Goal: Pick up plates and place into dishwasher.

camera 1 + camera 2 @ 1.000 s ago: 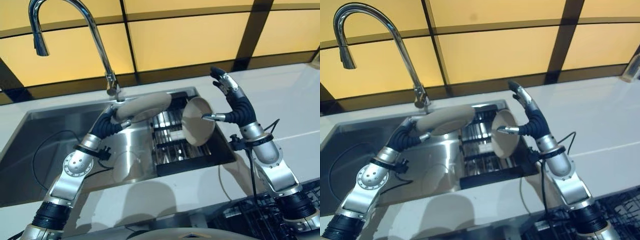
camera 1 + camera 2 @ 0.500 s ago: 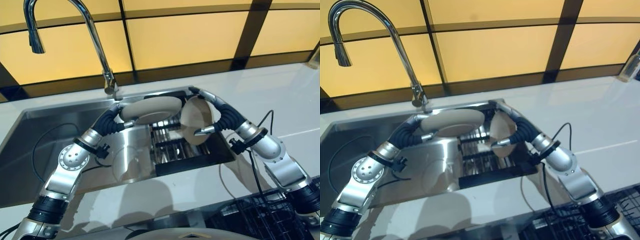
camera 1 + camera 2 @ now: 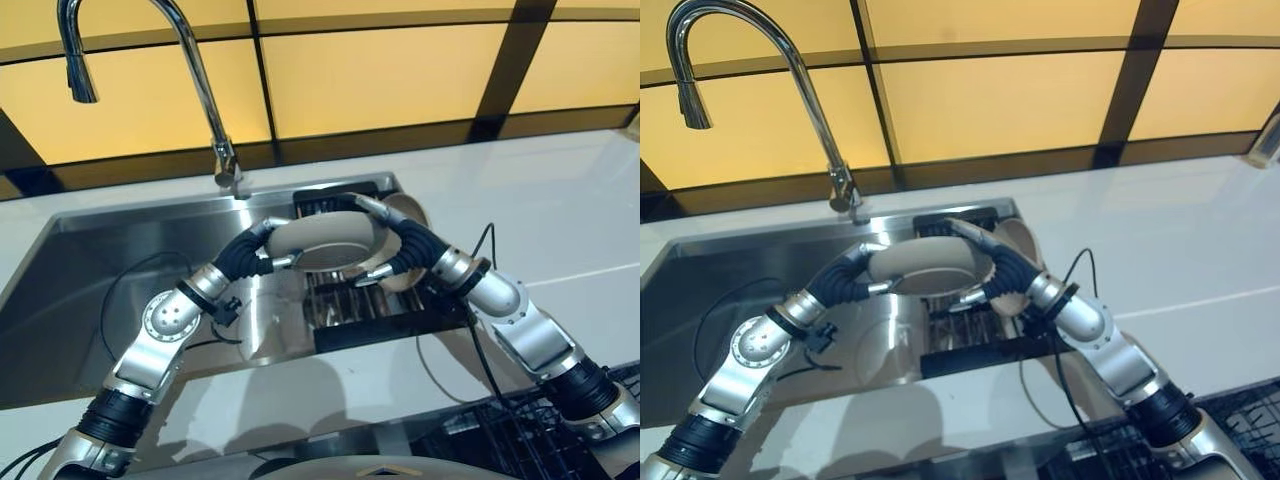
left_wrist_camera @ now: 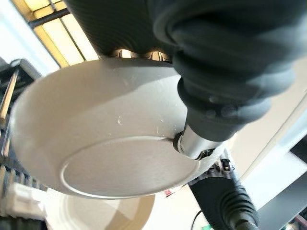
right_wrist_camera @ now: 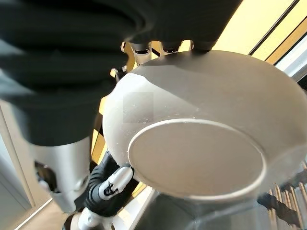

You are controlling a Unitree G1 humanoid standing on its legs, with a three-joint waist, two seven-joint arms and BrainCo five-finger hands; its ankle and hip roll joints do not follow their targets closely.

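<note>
**Steel sink, one plate between two hands**

Pale counter [image 3: 560, 200] is stretching wide across the scene, running under a wall of amber panels [image 3: 380, 70] split by dark strips. A steel sink [image 3: 110, 270] is sitting sunk into it, with a tall curved tap [image 3: 190, 60] rising at its far edge. At the sink's right end a dark wire rack [image 3: 370, 300] is lying in the basin.

Above that rack, a cream plate [image 3: 330, 240] is hanging tilted, its underside facing the camera. The left hand [image 3: 262, 260] is reaching in from the left and the right hand [image 3: 398, 255] from the right, and the left is gripping the plate while the right is still open around the opposite edge. Behind the right hand, a second plate [image 3: 408, 212] is standing on edge in the rack, mostly hidden.

The head views are showing both arms meeting at the plate but little of the fingers. The left wrist view is giving what they lack: the plate's [image 4: 96, 143] foot ring seen from beneath, the thumb [image 4: 192, 141] pressing on the underside and the fingers curling over the rim. It is also catching another pale plate [image 4: 96, 213] lying below. The right wrist view is showing the same plate from the other side, with open fingers [image 5: 158, 48] reaching over the far rim, and the left hand's thumb [image 5: 115, 182] touching the plate's [image 5: 201, 158] edge.
</note>
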